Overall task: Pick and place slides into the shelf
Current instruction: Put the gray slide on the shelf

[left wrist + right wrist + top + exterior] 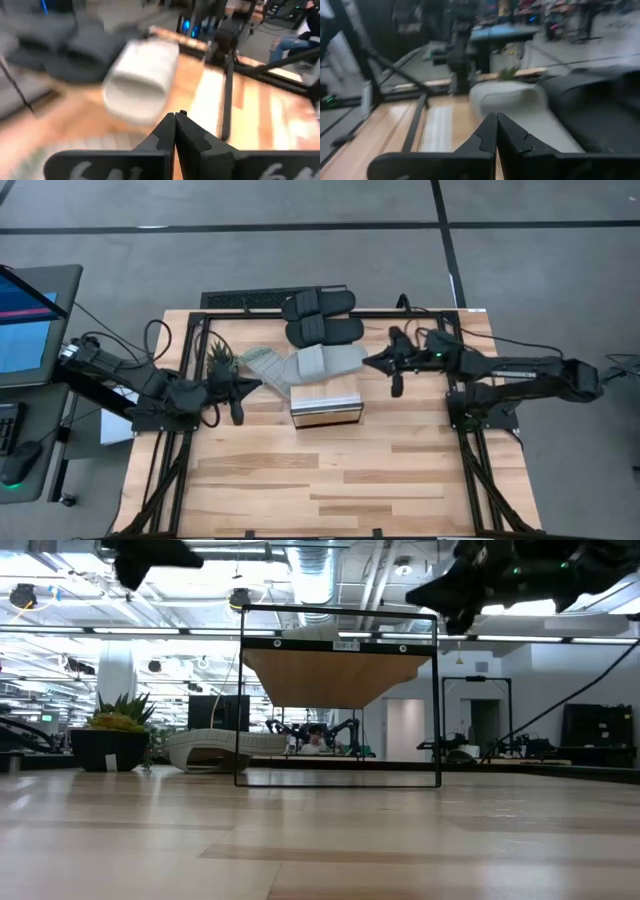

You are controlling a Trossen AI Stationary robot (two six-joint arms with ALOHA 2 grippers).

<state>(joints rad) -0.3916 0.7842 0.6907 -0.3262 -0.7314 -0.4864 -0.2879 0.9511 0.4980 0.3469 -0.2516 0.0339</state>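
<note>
Presently, we find the left gripper [240, 388] raised above the table's left side, fingers pressed together and holding nothing, just beside a potted plant [220, 362]. Next, one pale slide lies on top of the shelf [326, 410] and another on the table to its left; two black slides [320, 316] rest beyond them at the far edge. The right gripper [372, 362] hangs near the pale pair, likewise closed and empty.

A: What lies past the right gripper [496, 131]?
B: Its two dark fingers are pressed together over the wooden tabletop [380, 137]. Beyond them sits a pale grey-green slide [512, 100], with a black slide [587, 107] just beside it.
</note>
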